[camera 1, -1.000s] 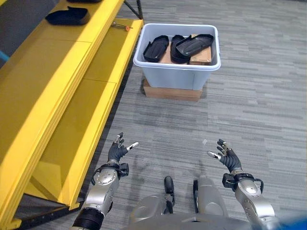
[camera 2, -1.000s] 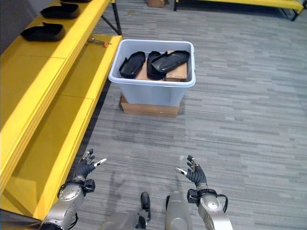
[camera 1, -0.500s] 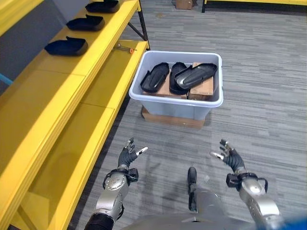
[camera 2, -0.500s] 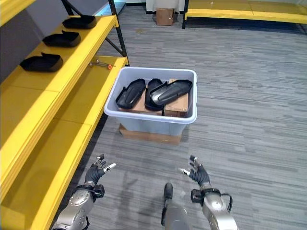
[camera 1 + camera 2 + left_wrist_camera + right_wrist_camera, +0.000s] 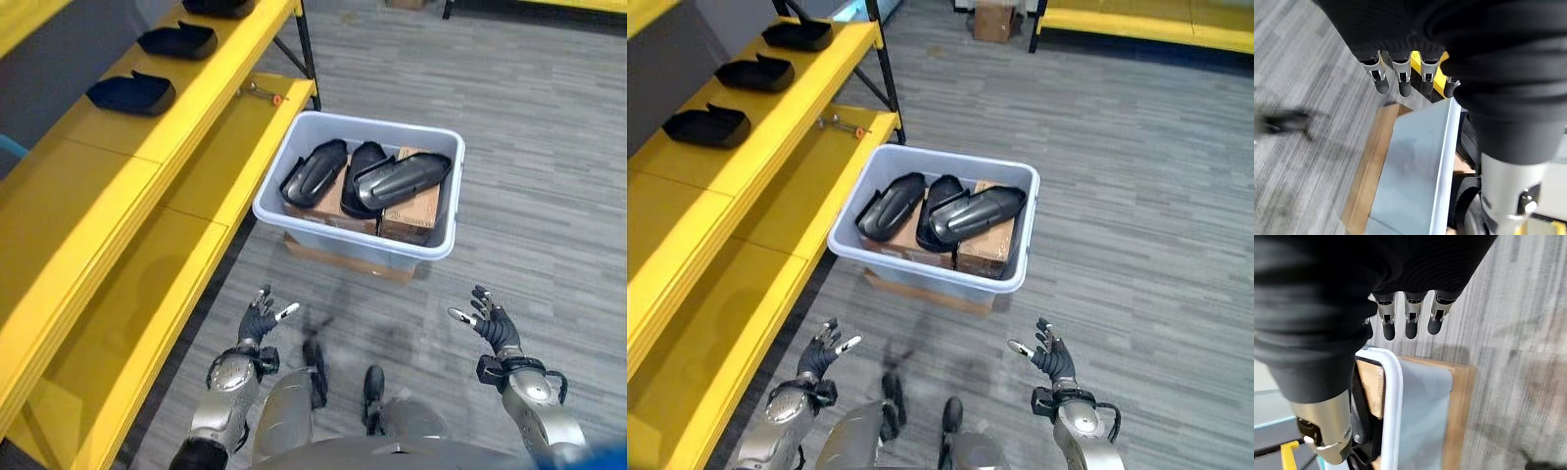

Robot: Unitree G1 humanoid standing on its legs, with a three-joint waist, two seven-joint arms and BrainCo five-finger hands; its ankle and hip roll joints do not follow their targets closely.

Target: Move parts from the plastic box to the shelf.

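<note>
three black parts (image 5: 939,208) lie in one plastic box (image 5: 933,274) at the frame's middle, on two cardboard boxes (image 5: 988,247). three more black parts (image 5: 705,125) sit on the shelf (image 5: 754,166), upper left.

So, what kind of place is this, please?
Probably a warehouse or workshop: long yellow metal shelf carrying black moulded plastic parts, a pale grey plastic box of more parts, and grey striped carpet floor.

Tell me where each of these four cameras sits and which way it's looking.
Left eye view: on the head, looking down at the plastic box of black parts by the yellow shelf; both arms show.
Right eye view: beside it, same scene.
Left wrist view: on the left wrist, along the open left hand toward the box wall.
Right wrist view: on the right wrist, along the open right hand toward the box.
All four share the box.
</note>
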